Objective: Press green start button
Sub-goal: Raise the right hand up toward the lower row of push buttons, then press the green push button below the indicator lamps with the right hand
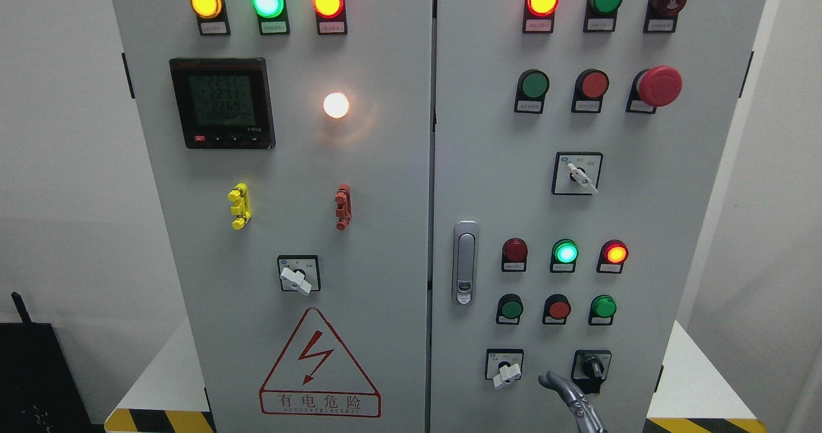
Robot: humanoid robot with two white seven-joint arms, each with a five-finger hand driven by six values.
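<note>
My right hand [565, 394] rises from the bottom edge, one curved finger [551, 380] extended, holding nothing; whether the rest are curled I cannot tell. The green start button [511, 308], round and facing straight out of the cabinet door [642, 227], sits up-left of my fingertip, right of the door handle [465, 263].

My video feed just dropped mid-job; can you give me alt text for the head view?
A metal finger of the right hand rises from the bottom edge toward the lower right door of a grey electrical cabinet, below a row of green, red and green push buttons. No button is touched yet. Indicator lamps glow across both doors.
</note>
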